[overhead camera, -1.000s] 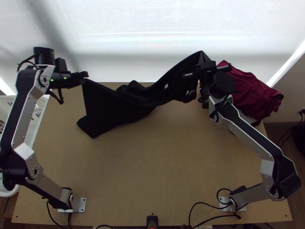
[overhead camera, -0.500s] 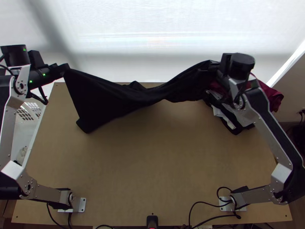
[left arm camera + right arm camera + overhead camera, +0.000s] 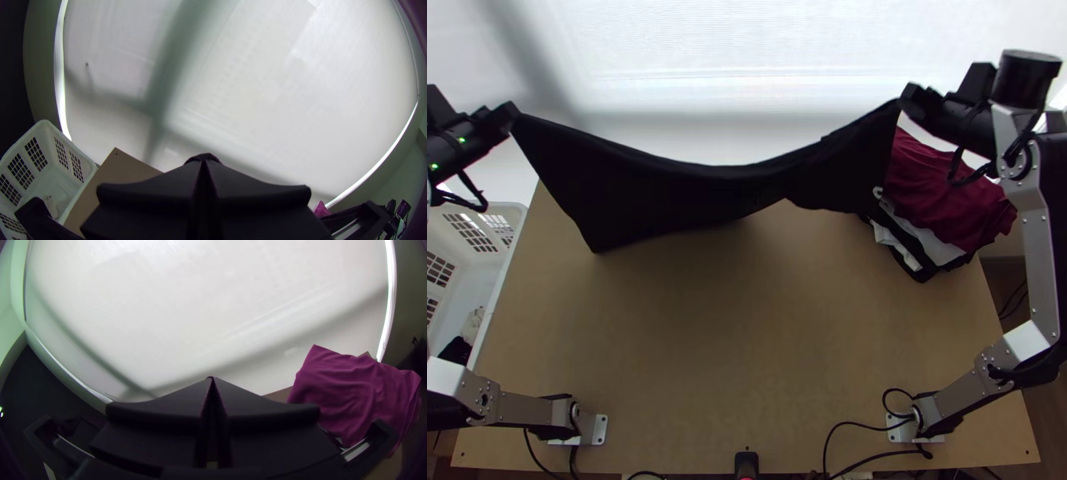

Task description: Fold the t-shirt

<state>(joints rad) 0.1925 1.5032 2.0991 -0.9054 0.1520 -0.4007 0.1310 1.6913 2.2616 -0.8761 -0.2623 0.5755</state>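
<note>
- Top view: the black cloth t-shirt (image 3: 699, 192) is strung up between the two grippers, one upper corner at each set of fingers, its top edge dipping in the middle like a slack hammock.
- At its left end, the left gripper (image 3: 507, 118), wide and black, has its flat fingers clamped on a corner; left wrist view, I see them pressed close, dark cloth bunched just beyond their tips.
- At the other end, the right gripper (image 3: 909, 98) has its fingers pinched together on the opposite corner, a bit of dark fabric peeking past the tips in the right wrist view.
- Between the fingers the shirt hangs as one broad, drawn-out sheet; one lower corner points down toward the light wooden table (image 3: 747, 336), though I can't tell whether it touches.
- Nearer the arm bases than the right fingers sits a rumpled dark red cloth (image 3: 943, 188), lying over white and black fabric (image 3: 941, 246).
- Nearer the bases than the left fingers, beside the table, stands a white plastic basket (image 3: 521, 214) with grid-like openings.
</note>
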